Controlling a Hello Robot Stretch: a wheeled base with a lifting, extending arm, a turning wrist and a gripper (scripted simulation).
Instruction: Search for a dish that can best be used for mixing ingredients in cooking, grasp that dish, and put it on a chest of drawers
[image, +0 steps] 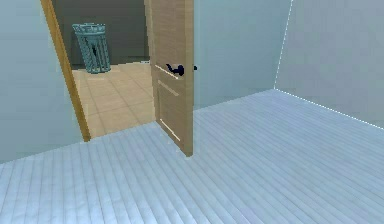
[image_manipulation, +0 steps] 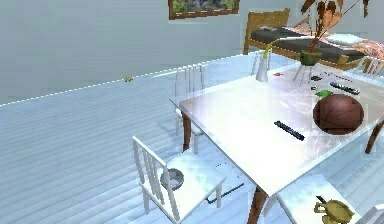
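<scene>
A small grey bowl-shaped dish lies on the seat of a white chair at the near side of a white table. On the table's right part stands a large dark red-brown round thing; I cannot tell whether it is a bowl. A small gold-coloured object rests on another white seat at the arm side view's bottom right.
An open wooden door leads to a tiled room holding a wire bin. The table carries a potted plant, a pale bottle and a flat dark bar. A bed stands behind it, to the right of a wall picture. Pale plank floor lies wide to the left.
</scene>
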